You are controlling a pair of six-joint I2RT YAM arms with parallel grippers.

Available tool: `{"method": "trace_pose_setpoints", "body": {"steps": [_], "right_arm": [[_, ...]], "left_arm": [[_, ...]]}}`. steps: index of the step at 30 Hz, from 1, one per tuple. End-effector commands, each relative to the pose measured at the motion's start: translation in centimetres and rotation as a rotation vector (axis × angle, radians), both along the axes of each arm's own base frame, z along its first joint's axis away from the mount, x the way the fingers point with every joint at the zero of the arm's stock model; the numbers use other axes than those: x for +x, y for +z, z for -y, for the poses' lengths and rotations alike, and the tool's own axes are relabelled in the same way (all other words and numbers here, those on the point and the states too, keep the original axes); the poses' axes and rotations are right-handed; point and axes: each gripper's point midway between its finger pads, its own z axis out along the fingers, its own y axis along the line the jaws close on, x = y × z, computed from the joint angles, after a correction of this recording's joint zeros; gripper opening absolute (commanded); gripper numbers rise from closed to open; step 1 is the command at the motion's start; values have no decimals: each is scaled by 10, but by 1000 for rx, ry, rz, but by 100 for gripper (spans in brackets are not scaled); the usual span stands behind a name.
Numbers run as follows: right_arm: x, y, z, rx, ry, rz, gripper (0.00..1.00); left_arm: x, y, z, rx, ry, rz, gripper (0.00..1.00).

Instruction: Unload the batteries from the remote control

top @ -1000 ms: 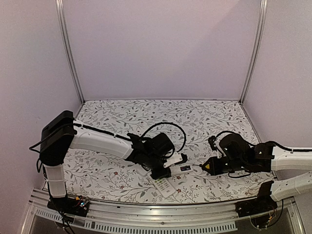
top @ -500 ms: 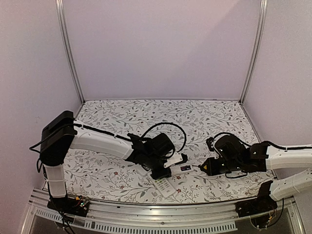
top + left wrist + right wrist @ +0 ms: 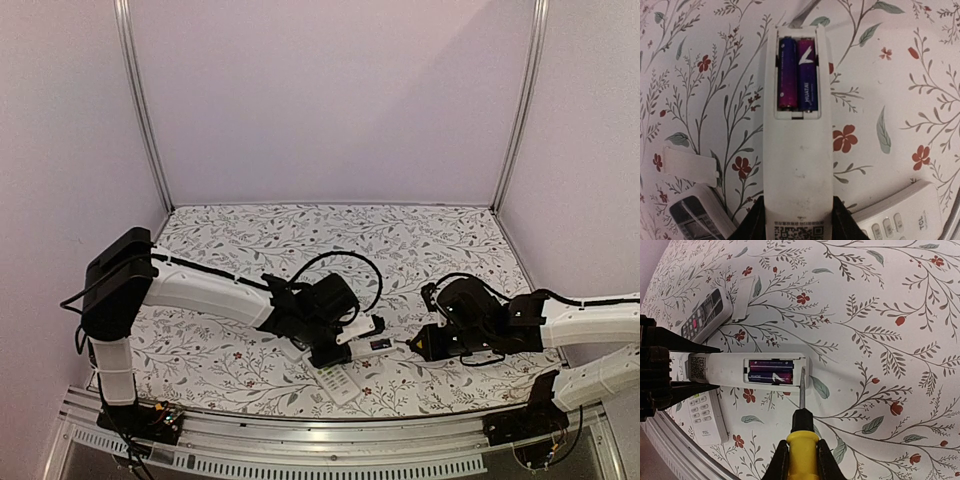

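My left gripper point(image 3: 797, 222) is shut on the sides of a white remote control point(image 3: 797, 160), which lies back up just above the floral cloth. Its compartment is uncovered, and two dark blue-purple batteries point(image 3: 797, 75) sit side by side inside it. My right gripper point(image 3: 801, 460) is shut on a yellow-handled screwdriver point(image 3: 801, 440). The screwdriver's metal tip point(image 3: 801, 377) rests at the end wall of the compartment, beside the batteries point(image 3: 771, 372). In the top view the left gripper point(image 3: 335, 345) and the right gripper point(image 3: 432, 343) face each other across the remote point(image 3: 365, 328).
A loose white battery cover point(image 3: 742, 300) lies on the cloth beside a grey remote point(image 3: 705, 315). A white TCL remote point(image 3: 702, 415) lies under the held one, near the table's front edge point(image 3: 330, 425). Purple walls enclose the table.
My right arm has slid a little to the left, bringing the screwdriver closer to the remote. The left arm and the remote have stayed still.
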Motion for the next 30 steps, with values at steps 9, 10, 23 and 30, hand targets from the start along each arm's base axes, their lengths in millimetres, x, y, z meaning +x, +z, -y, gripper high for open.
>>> {"method": "trace_pose_setpoints", "body": {"steps": [9,10,23,30], "right_arm": [[7,23,-7,52,-8,58,0],[7,23,-7,53,-8,59,0],[6,10,-9,30,0,32,0],[5,6,-8,17,-1,20,0]], "left_arm": [[-11,-18,-5,62,-29,-10,0],[-11,-17,-5,60,-31,-9,0],[-11,-18,-5,62,-31,-9,0],[-11,-19,-5,65,-32,-10,0]]}}
